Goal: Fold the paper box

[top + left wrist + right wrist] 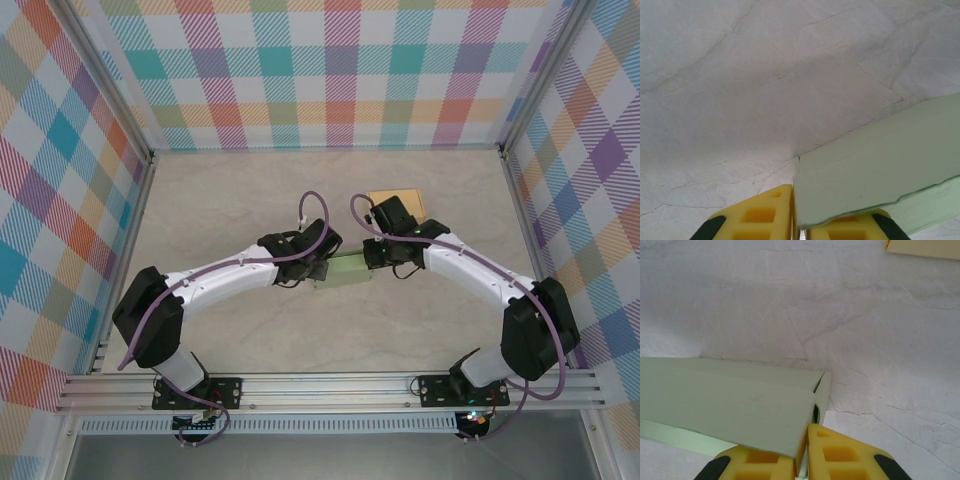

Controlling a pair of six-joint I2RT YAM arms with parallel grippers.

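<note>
The paper box, pale green, lies near the middle of the table, a little toward the near side, and it stretches left to right between the two arms; in the top view only a short strip of it is visible, because the wrists cover both its ends; in the right wrist view its upper panel is flat and smooth, and at the end a narrow flap stands beside this panel with a thin dark slit between them; in the left wrist view a second, lower layer with an uneven edge shows under the upper panel; the left gripper is at the left end of the box, and its yellow fingers are pressed nearly together, with the corner of the green panel going down into the narrow gap, so it is pinching the box by this edge; the right gripper is at the opposite end, and its yellow fingers are closed the same way on the corner of the panel there; both arms bend inward from their bases at the near edge, and a purple cable loops above each wrist; a flat tan sheet of card lies on the table just behind the right wrist, apart from the box; the table has a light marble pattern with fine veins; walls of coloured check cloth stand around it on three sides, and a metal rail carries the arm bases.
</note>
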